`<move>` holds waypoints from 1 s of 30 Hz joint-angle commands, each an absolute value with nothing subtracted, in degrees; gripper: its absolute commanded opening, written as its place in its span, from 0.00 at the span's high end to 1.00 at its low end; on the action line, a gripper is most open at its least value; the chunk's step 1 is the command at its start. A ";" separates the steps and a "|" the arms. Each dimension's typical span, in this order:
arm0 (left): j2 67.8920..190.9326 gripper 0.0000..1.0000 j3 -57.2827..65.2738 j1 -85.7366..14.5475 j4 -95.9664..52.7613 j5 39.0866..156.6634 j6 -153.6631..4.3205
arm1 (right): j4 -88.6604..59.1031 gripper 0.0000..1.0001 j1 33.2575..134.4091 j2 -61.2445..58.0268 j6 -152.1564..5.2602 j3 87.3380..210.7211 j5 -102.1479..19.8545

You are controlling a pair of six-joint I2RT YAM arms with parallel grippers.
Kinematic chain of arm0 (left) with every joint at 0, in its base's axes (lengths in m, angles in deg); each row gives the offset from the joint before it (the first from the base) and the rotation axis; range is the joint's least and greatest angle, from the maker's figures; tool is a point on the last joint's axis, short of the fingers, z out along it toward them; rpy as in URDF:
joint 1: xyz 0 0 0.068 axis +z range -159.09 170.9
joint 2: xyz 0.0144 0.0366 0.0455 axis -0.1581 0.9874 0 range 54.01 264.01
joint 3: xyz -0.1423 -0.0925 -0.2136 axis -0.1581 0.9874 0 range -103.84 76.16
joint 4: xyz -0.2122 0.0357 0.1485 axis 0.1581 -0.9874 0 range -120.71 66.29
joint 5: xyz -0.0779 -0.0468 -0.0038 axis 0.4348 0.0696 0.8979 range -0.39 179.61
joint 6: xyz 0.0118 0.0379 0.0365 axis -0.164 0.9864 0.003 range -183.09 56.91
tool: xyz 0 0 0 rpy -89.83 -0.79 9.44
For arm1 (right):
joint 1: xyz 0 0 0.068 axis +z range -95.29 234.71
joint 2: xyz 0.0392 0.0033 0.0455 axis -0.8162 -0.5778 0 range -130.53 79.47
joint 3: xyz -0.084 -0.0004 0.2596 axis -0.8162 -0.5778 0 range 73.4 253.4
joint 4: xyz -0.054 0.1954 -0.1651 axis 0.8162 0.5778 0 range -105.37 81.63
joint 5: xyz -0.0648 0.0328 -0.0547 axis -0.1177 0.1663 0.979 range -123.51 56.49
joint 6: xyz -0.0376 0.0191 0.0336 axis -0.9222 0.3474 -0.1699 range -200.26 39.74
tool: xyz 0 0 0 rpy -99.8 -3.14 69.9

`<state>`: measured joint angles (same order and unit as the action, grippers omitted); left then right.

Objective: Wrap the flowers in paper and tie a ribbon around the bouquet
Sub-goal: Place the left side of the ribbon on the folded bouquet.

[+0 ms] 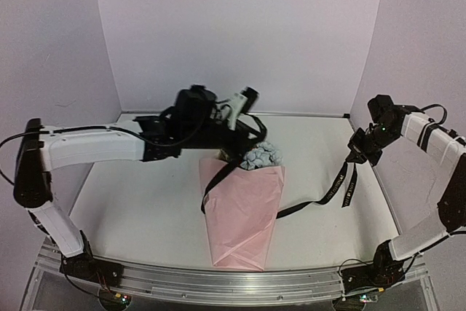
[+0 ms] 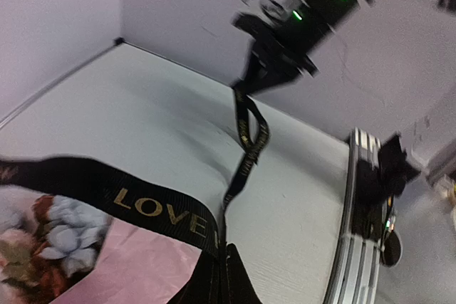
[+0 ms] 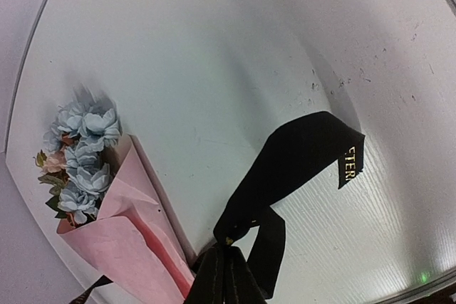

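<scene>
The bouquet lies mid-table, its pale pink paper [image 1: 242, 213] forming a cone with the tip toward me and the flowers [image 1: 261, 156] at the far end. The black ribbon [image 1: 331, 191] with gold lettering passes under the cone from one arm to the other. My left gripper [image 1: 231, 149] hovers over the flowers, shut on one end of the ribbon [image 2: 153, 208], fingertips together at the left gripper [image 2: 224, 275]. My right gripper [image 1: 358, 152] is raised at the right, shut on the other end of the ribbon [image 3: 299, 161]; its closed tips show at the right gripper [image 3: 228, 261]. The right wrist view also shows flowers [image 3: 82, 154] and paper [image 3: 128, 240].
Lilac walls [image 1: 240, 34] close in the white table [image 1: 131, 202] at the back and both sides. A metal rail [image 1: 218, 282] runs along the near edge between the arm bases. The left arm's white link [image 1: 87, 147] stretches across the left half.
</scene>
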<state>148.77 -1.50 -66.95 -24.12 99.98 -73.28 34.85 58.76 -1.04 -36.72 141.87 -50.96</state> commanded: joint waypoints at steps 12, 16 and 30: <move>173.95 1.00 -18.45 -80.47 -37.30 103.92 -52.69 | 40.01 1.00 59.64 -6.98 -36.63 144.68 -52.78; 173.91 1.00 -20.32 -81.61 -37.87 105.93 -50.37 | 43.10 1.00 59.70 -6.38 -38.66 146.31 -51.89; 172.15 1.00 -18.65 -84.15 -31.10 106.70 -46.17 | 46.46 1.00 60.30 -10.62 -41.77 151.86 -53.19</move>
<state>175.81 -20.36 -83.67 -37.23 105.98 -48.16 44.52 59.72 -10.17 -40.18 150.32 -53.21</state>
